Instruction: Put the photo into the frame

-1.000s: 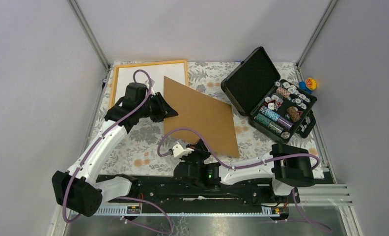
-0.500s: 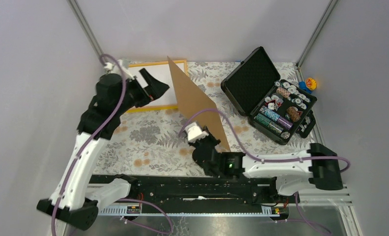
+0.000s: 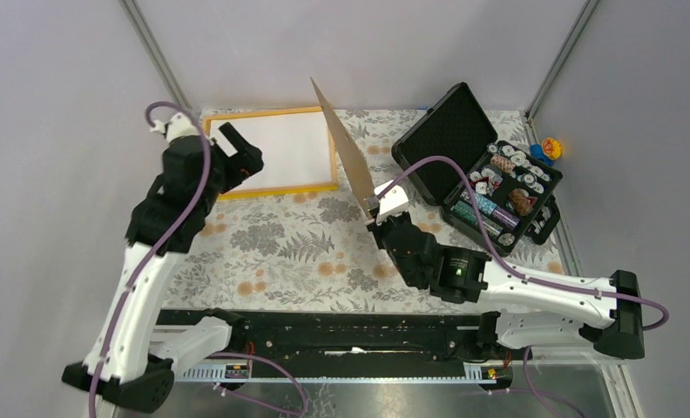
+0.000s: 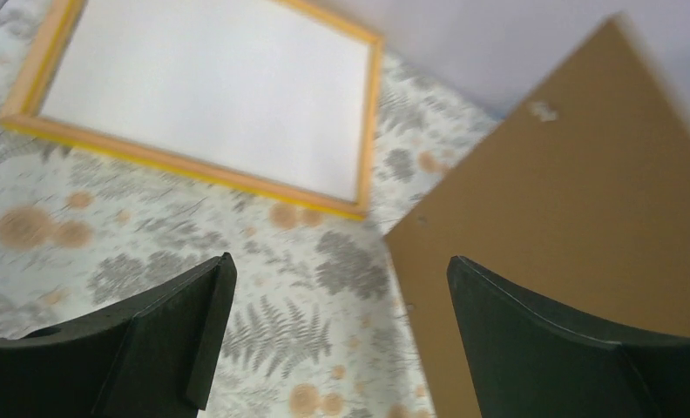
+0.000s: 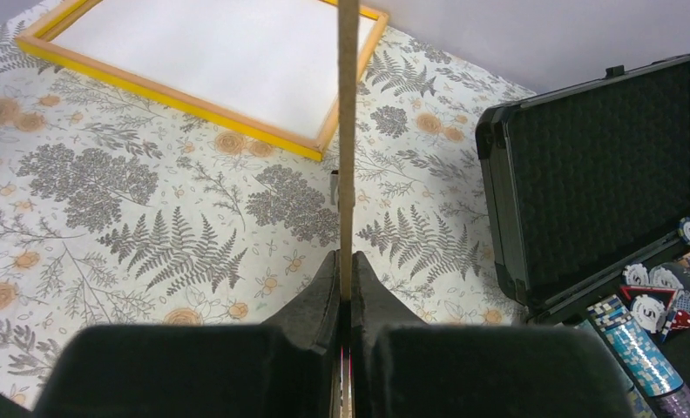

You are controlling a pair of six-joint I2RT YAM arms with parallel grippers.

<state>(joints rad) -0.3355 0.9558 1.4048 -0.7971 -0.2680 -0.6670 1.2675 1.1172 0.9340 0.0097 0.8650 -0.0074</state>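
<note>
Brown board (image 3: 345, 148) stands on edge, clamped in the right pincer (image 5: 348, 270); hold firm, swing it clear of the frame (image 4: 185, 167), left pincer (image 4: 337, 266) hanging wide apart.

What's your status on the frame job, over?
Left gripper open, hovering near the frame. Right gripper shut on the board, held on edge. Frame flat, white sheet inside, uncovered.
</note>
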